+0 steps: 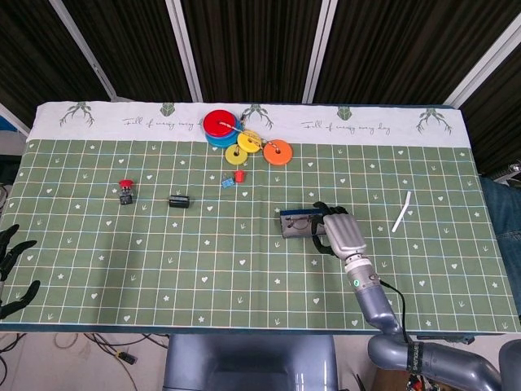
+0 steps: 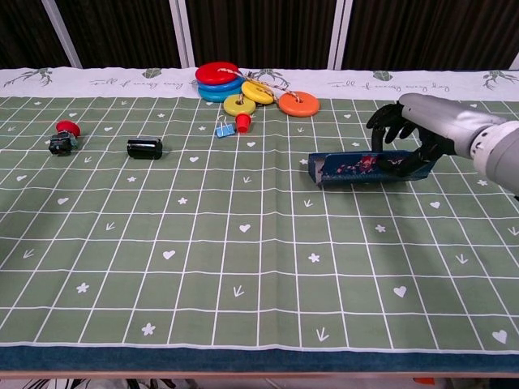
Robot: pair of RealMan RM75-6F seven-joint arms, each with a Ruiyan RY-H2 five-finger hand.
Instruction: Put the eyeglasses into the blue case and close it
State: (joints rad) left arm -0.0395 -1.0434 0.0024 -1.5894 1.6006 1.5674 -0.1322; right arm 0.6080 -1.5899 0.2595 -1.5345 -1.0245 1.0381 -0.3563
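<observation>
The blue case (image 1: 299, 222) is held tilted above the green cloth right of centre, its lid (image 2: 357, 168) still open. Eyeglasses show inside it in the head view; in the chest view the tilted case hides its inside. My right hand (image 1: 339, 230) sits at the case's right end, dark fingers (image 2: 388, 123) arched over the top and reaching its far edge, gripping it. Only the fingers of my left hand (image 1: 11, 269) show, spread apart and holding nothing, off the table's near left corner.
Coloured rings (image 1: 230, 134) are stacked at the back centre, with a blue clip and a red peg (image 1: 234, 177) just in front. A black cylinder (image 1: 179, 201) and a red-capped button (image 1: 125, 192) lie at the left. A white stick (image 1: 401, 211) lies right of the case.
</observation>
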